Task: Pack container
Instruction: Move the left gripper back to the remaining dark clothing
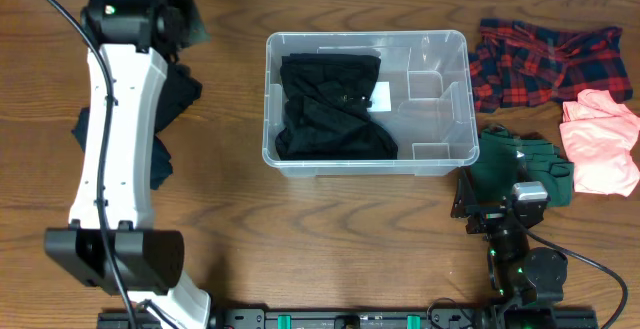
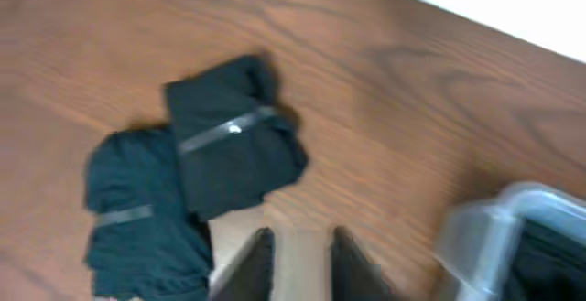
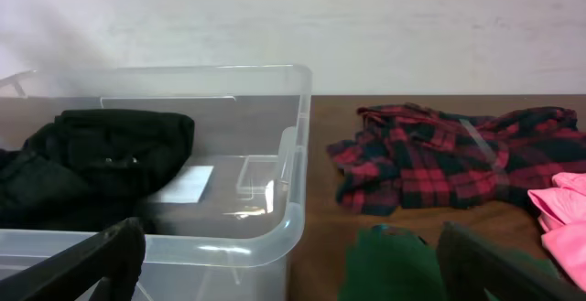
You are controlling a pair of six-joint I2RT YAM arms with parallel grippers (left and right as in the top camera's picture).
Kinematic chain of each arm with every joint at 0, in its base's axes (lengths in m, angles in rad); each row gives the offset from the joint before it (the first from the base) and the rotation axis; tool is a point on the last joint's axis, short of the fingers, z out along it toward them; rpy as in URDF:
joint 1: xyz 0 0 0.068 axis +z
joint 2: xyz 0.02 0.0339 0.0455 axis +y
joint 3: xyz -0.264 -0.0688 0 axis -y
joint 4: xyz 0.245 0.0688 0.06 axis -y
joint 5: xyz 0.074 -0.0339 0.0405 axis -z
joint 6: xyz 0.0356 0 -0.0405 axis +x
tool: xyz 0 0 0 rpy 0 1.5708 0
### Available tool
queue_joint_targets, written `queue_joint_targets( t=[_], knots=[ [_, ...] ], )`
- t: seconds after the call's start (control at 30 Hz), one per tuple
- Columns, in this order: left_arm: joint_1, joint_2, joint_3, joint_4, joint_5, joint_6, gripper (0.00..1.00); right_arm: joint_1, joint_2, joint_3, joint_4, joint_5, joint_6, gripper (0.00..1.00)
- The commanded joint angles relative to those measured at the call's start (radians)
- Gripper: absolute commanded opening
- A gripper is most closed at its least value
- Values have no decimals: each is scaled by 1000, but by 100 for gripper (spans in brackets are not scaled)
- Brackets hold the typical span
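Note:
The clear container (image 1: 455,44) stands mid-table with a black garment (image 1: 325,104) in its left half and a white label (image 1: 380,96) on its bottom. It also shows in the right wrist view (image 3: 229,237) and, as a corner, in the left wrist view (image 2: 513,232). My left gripper (image 1: 188,24) (image 2: 298,239) is nearly closed and empty above bare wood, next to dark folded clothes (image 2: 229,141). My right gripper (image 1: 487,197) (image 3: 291,235) is open wide, with a green garment (image 1: 520,164) (image 3: 394,266) between its fingers, beside the container's near right corner.
Dark teal and black clothes (image 1: 175,94) lie left of the container under the left arm. A red plaid garment (image 1: 545,59) (image 3: 439,155) lies at the back right, and a pink one (image 1: 600,139) (image 3: 563,209) is in front of it.

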Motion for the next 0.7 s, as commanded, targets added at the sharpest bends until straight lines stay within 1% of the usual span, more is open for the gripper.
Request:
queue_joint_targets(
  t=[0.0, 0.03, 0.07, 0.1, 0.13, 0.17, 0.37, 0.5, 0.67],
  knots=[
    [38, 51, -3, 11, -98, -85, 45, -9, -5, -2, -3, 0, 9, 99],
    [48, 68, -3, 19, -97, -88, 55, -9, -5, -2, -4, 0, 9, 99],
    [54, 84, -3, 26, -97, -87, 73, -9, -5, -2, -4, 0, 9, 99],
    [60, 100, -3, 31, -97, -87, 83, -9, -5, -2, -3, 0, 9, 99],
    [66, 121, -4, 36, -97, -87, 89, -9, -5, -2, -3, 0, 9, 99],
    [70, 138, -4, 37, -97, -87, 93, -9, -5, -2, -4, 0, 9, 99],
    [77, 253, -4, 40, -97, -87, 93, -9, -5, -2, -4, 0, 9, 99],
    [78, 315, -4, 72, -97, -92, 93, -9, -5, -2, -3, 0, 9, 99],
    [79, 370, -4, 135, -97, -156, 93, -9, -5, -2, -3, 0, 9, 99]
  ],
)
